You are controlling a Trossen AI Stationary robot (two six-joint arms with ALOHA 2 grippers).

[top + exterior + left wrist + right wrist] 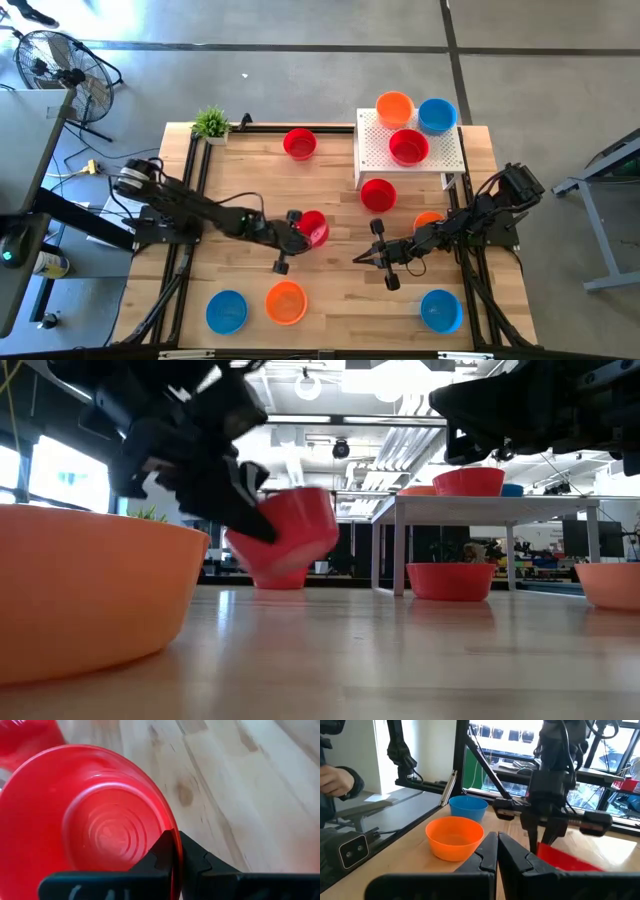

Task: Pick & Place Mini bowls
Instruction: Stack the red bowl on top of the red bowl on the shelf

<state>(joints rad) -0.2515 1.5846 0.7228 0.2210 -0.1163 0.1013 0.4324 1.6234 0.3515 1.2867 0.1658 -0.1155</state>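
Note:
My left gripper point(296, 230) point(175, 840) is near the table's middle, shut on a red mini bowl point(314, 229) point(295, 530), which is tipped on its side. My right gripper point(360, 258) point(497, 842) hovers just right of it, shut and holding nothing. An orange bowl point(394, 107), a blue bowl point(437, 115) and a red bowl point(408, 146) stand on the white perforated stand point(440, 160). More bowls sit on the table: red point(299, 143), red point(377, 194), orange point(428, 218) partly under the right arm, blue point(227, 311), orange point(286, 302), blue point(440, 310). My left gripper pinches the red bowl's rim point(173, 851), one finger point(161, 854) inside the bowl and the other point(192, 854) outside. The fingers come from the table's left. The bowl is lifted clear of the table and tilted, its opening turned toward the gripper.
A small green potted plant point(211, 124) stands at the far left corner. Black frame rails point(190, 200) run along the left and right edges. A person's hand point(335, 780) shows beyond the table. Bare wood lies between the two arms and the near row of bowls.

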